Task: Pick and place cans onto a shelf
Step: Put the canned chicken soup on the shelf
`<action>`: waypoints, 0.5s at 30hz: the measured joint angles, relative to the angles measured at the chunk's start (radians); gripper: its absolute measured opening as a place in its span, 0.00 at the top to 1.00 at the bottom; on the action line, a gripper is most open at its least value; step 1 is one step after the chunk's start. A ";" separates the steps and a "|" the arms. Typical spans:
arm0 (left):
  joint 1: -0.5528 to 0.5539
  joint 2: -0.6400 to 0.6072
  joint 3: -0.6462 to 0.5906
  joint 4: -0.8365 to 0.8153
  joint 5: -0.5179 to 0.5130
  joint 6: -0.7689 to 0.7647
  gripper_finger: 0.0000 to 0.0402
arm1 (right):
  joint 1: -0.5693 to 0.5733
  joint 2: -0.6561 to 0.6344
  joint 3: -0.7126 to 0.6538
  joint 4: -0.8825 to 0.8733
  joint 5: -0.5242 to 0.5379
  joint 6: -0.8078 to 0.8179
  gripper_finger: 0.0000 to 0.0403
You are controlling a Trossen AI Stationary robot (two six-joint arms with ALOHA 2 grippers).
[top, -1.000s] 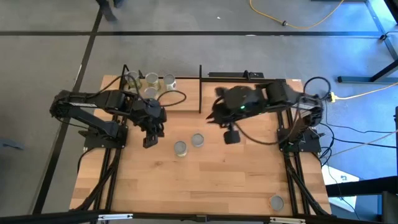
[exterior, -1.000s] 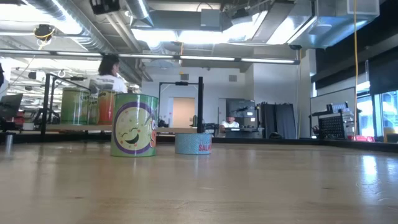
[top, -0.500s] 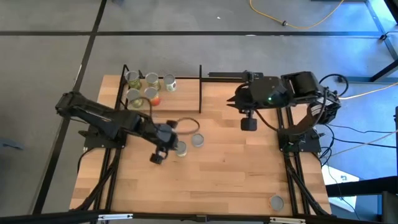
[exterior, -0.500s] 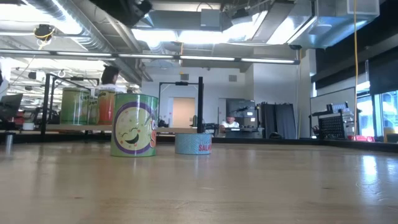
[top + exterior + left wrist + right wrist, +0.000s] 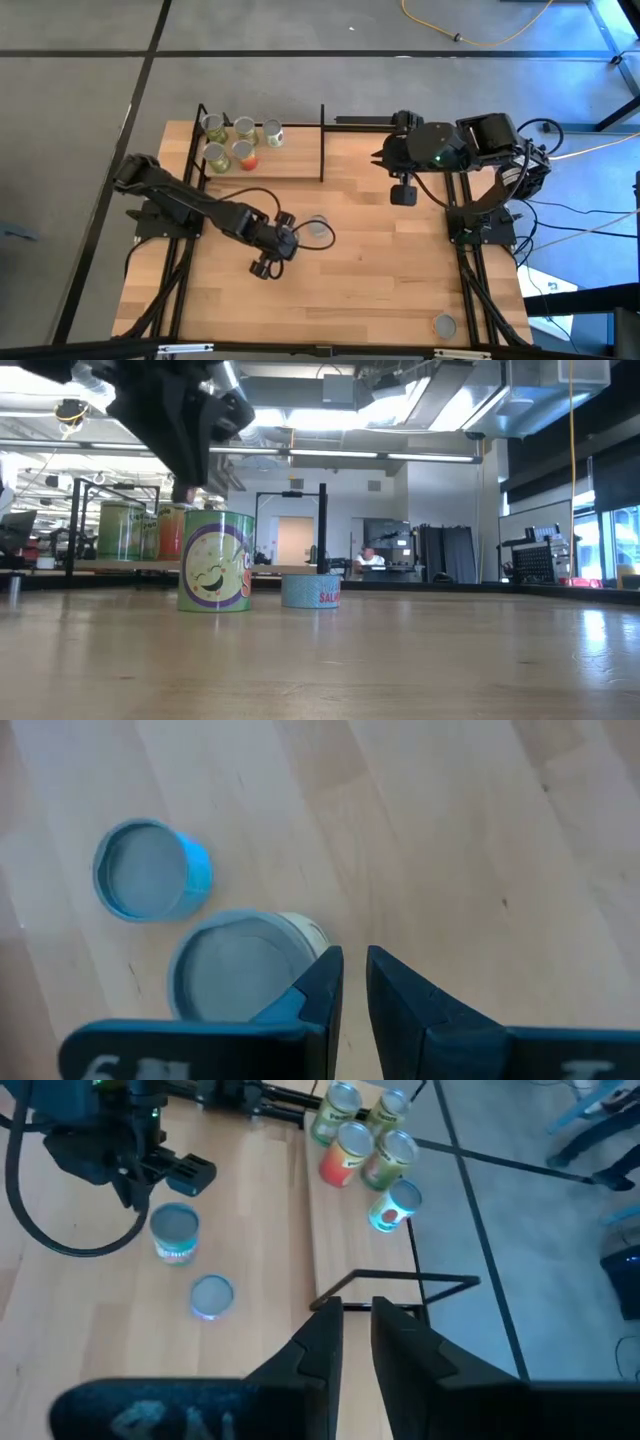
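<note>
We see a light-wood tabletop [image 5: 380, 290] carrying a shelf [image 5: 285, 160] at its far left corner, a pale board framed by black rods. Five cans [image 5: 232, 140] stand upright on that board, clustered at its left end. Near the tabletop's middle a green-labelled can [image 5: 215, 560] and a low blue can [image 5: 311, 590] sit just beside each other. Another can [image 5: 444, 325] stands alone, well apart, by the near right corner.

In the high view the left arm covers the green-label can [image 5: 215, 560]; the blue can [image 5: 318, 226] beside it shows faintly. In the left wrist view a gripper finger hides part of that can's top [image 5: 235, 975]. Labels are unreadable from above
</note>
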State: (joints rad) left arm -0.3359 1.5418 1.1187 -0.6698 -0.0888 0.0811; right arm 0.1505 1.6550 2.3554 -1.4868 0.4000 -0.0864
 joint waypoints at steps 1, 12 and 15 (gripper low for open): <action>0.000 0.009 0.000 0.003 -0.004 0.000 0.90 | 0.000 0.000 0.000 -0.005 0.000 0.000 0.85; -0.001 0.031 0.000 -0.005 -0.103 -0.052 0.90 | 0.000 0.000 0.000 -0.010 0.000 0.000 0.85; -0.006 0.032 0.000 -0.022 -0.101 -0.094 0.90 | 0.000 0.000 0.000 -0.010 0.000 0.000 0.85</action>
State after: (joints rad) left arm -0.3420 1.5733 1.1191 -0.6923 -0.1897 -0.0132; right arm 0.1505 1.6550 2.3554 -1.4963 0.4001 -0.0864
